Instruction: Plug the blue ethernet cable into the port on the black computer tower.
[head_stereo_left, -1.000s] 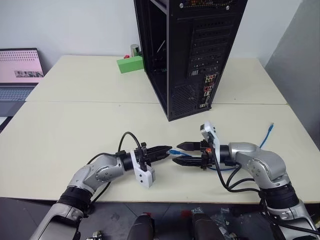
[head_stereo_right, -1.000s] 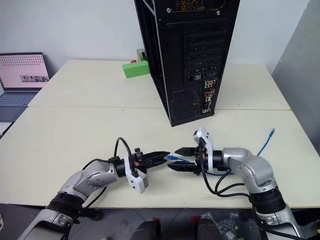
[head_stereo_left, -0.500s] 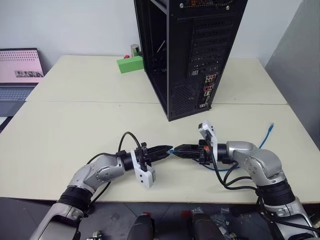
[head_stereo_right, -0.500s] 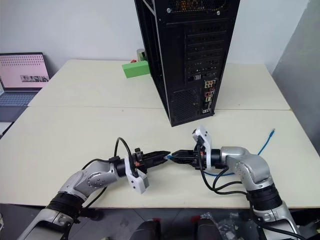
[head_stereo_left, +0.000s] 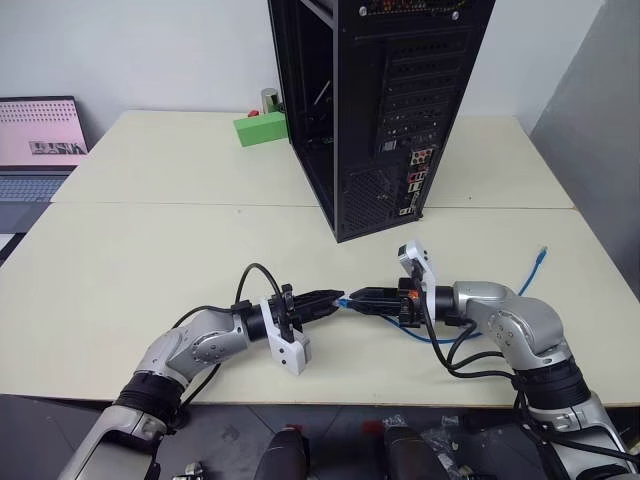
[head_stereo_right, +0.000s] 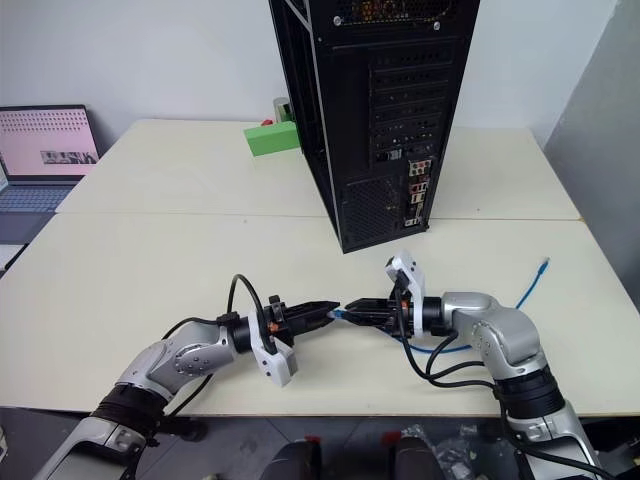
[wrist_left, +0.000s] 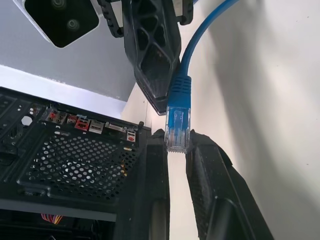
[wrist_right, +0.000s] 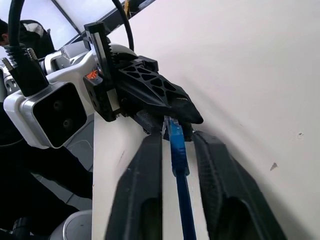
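The blue ethernet cable (head_stereo_left: 527, 277) trails over the table from the right, and its plug (wrist_left: 178, 125) hangs just above the table between my two grippers. My left gripper (head_stereo_left: 337, 297) points right and is shut on the plug's tip. My right gripper (head_stereo_left: 353, 297) points left, tip to tip with it. Its fingers (wrist_right: 145, 165) stand narrowly apart along the cable just behind the plug. The black computer tower (head_stereo_left: 400, 100) stands upright behind them, its connector panel (head_stereo_left: 414, 183) facing me. I cannot pick the port out within that panel.
A green block (head_stereo_left: 260, 128) lies on the table left of the tower. An open laptop (head_stereo_left: 40, 140) sits at the far left. The cable's other plug (head_stereo_left: 543, 252) rests near the table's right edge, beside a grey wall (head_stereo_left: 600, 130).
My right gripper's fingers, wide apart a second ago, have closed in around the cable behind the plug. The left gripper has kept still with the plug.
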